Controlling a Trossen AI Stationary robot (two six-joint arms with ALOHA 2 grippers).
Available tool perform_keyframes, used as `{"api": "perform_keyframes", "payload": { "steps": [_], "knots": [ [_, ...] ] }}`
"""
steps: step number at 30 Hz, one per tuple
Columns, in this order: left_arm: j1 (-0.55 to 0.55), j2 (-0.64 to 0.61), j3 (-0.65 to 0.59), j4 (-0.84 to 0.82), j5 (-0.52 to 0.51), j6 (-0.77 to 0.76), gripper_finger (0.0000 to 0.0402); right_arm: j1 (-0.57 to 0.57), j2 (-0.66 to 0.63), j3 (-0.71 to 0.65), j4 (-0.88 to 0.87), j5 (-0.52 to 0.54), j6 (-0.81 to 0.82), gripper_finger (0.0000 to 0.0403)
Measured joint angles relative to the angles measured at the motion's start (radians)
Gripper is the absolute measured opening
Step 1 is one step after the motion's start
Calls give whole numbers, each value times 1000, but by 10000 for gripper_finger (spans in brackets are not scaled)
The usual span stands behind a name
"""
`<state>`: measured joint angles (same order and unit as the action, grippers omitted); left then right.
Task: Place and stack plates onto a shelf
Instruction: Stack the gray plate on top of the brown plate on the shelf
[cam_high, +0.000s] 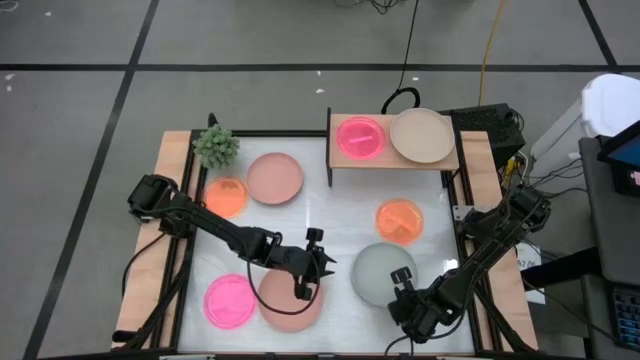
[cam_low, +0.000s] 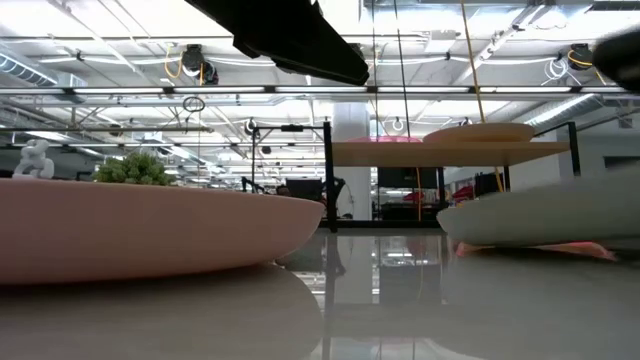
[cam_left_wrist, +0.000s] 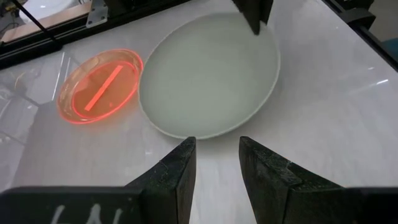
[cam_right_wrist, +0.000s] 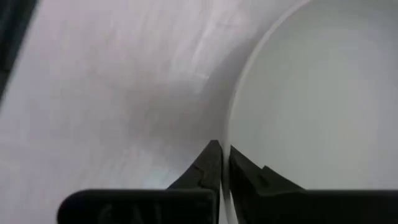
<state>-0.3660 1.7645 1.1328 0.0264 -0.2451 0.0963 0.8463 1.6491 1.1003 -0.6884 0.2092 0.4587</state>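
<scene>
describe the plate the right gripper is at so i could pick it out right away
Start from the shelf at the table's far edge, then come down the right side past the small orange plate. The pale grey-green plate lies just nearer, the right gripper at its rim, the only greyish one.

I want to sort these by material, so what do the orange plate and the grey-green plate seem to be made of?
The orange plate looks like translucent glossy plastic: light glows through it. The grey-green plate looks opaque and matte, maybe ceramic or melamine; I can't tell which.
</scene>
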Motion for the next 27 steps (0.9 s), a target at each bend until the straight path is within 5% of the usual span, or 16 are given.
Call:
{"api": "perform_keyframes", "payload": {
  "steps": [18, 27],
  "knots": [
    [0, 0, 0, -1, 0, -27, 129, -3, -46, 288, -461, 256, -8, 1],
    [0, 0, 0, -1, 0, -29, 129, -60, -78, 305, -606, 268, 12, 0]
  ]
}}
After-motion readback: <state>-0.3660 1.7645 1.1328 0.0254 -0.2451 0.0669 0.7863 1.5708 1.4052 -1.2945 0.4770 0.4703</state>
